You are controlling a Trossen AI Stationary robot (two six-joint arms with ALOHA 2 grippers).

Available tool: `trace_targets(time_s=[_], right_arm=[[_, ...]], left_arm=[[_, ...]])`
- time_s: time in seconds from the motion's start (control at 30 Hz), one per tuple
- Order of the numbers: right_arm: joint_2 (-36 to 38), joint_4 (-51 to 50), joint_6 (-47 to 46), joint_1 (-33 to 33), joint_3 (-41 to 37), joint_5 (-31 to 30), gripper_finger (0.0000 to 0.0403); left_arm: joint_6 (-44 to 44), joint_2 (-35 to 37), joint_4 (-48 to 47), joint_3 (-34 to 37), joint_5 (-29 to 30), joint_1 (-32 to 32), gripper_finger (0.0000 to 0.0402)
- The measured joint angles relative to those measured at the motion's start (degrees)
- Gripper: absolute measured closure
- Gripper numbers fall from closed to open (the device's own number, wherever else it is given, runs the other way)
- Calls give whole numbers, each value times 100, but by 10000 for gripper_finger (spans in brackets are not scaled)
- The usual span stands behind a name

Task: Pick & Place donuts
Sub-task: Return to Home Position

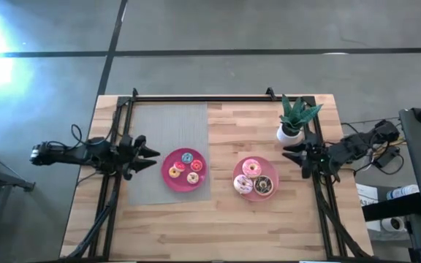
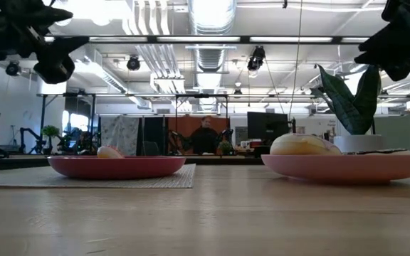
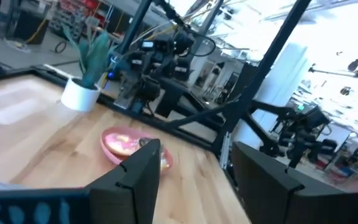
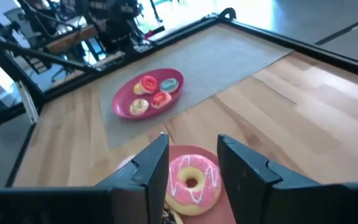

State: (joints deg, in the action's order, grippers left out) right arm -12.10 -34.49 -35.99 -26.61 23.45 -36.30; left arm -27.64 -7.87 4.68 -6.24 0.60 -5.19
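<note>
Two round pink plates lie on the wooden table. The left plate (image 1: 168, 162) sits on a grey mat and carries several tiny donuts (image 1: 187, 157) in red, blue and yellow (image 4: 149, 83). The right plate (image 1: 237, 169) carries three larger donuts: pink iced (image 1: 251, 168) (image 4: 191, 180), pink-white sprinkled (image 1: 243, 184) and chocolate brown (image 1: 264, 185). My left gripper (image 1: 152, 155) (image 3: 194, 180) hovers open left of the left plate, its fingers level and pointing toward it. My right gripper (image 1: 289, 155) (image 4: 193, 165) hovers open right of the right plate.
A potted green plant (image 1: 291, 120) stands by the table's far right corner, close behind my right gripper. A grey mat (image 1: 163, 131) covers the left-centre of the table. Black frame rails (image 1: 196, 97) run along the far, left and right edges. Bare wood lies toward the near edge.
</note>
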Motion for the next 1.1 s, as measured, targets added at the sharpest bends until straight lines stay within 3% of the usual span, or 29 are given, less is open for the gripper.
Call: trace_targets(time_s=[0.23,0.43,0.73,1.1], right_arm=[[-78,10,0,0,-153,12,277],[-89,20,2,4,-330,13,283],[-92,1,2,0,-592,23,278],[-92,7,2,0,-637,25,273]], left_arm=[[400,753,-570,-26,81,15,230],[544,780,-876,1,145,26,230],[342,760,-940,7,1689,33,230],[-196,654,-1219,7,1493,25,230]])
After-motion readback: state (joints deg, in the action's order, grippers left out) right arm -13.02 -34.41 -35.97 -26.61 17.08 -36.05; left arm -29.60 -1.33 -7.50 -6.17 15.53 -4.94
